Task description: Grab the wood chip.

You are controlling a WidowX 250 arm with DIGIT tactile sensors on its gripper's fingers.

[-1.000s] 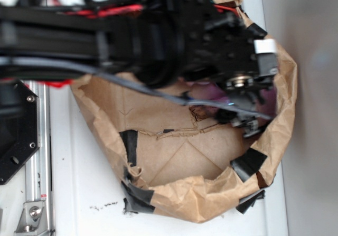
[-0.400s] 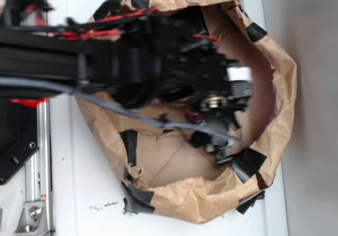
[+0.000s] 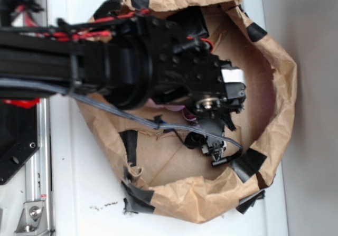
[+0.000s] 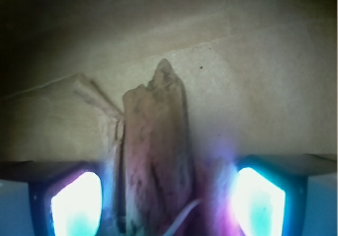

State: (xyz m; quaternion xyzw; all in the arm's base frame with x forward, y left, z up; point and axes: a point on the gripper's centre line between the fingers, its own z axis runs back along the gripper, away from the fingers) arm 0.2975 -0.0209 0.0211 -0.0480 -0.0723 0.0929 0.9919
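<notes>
Now that the arm has swung leftward, the gripper (image 4: 168, 194) stands open — wood chip (image 4: 156, 162) between its fingers, ungripped

Wood chip (image 4: 153, 162) between the tool's (image 4: 166, 196) fingers (image 4: 76, 201).

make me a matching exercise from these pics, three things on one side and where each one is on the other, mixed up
Things:
1. wood chip
2. fingers
3. black tape

Places:
A. stuck along the paper bag's rim
B. standing up between the glowing pads, against brown paper
C. on either side of the wood, apart from each other

Pairs: 1-B, 2-C, 3-A
</notes>
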